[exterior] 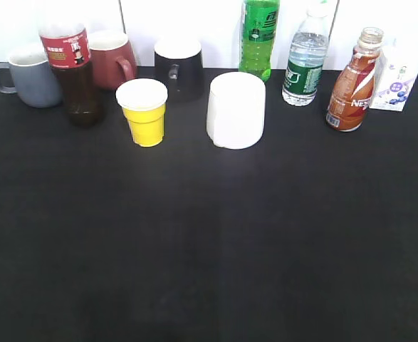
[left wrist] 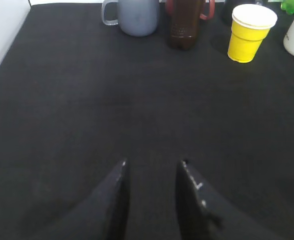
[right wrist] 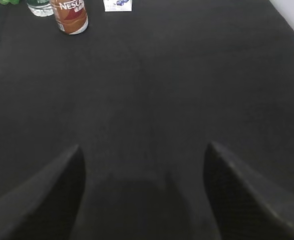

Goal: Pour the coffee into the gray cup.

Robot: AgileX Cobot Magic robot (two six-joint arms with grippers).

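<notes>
Surface: a black tabletop (exterior: pixel 209 249) against a white wall, with cups and bottles lined along the far edge.
Far left: the gray cup (exterior: pixel 32 77), a blue-gray mug, upright, loop handle pointing left, pale inside.
Next right: a tall cola bottle (exterior: pixel 72 71) of dark liquid, standing just in front of and between the gray cup and a dark red mug (exterior: pixel 112 58); its red label has white writing too small to read.
Left of centre: a yellow paper cup (exterior: pixel 144 112) with a white rim, standing forward of the row.
Behind it: a black mug (exterior: pixel 179 68), at the back.
Centre: a large white mug (exterior: pixel 236 110), forward of the row.
Right of centre: a green bottle (exterior: pixel 259 37) with a green label, writing unreadable.
Next: a clear water bottle (exterior: pixel 306 63) with a green label.
Right: the coffee (exterior: pixel 354 82), a curvy brown bottle, upright, well apart from the gray cup; white lettering reads "Nes...", and "NESC" in the right wrist view.
Far right: a small white carton (exterior: pixel 397 84) with blueberries pictured.
Left gripper (left wrist: pixel 152 172): high over bare tabletop, fingers slightly apart, holding nothing.
Right gripper (right wrist: pixel 144 160): over bare tabletop, fingers spread wide, holding nothing.
</notes>
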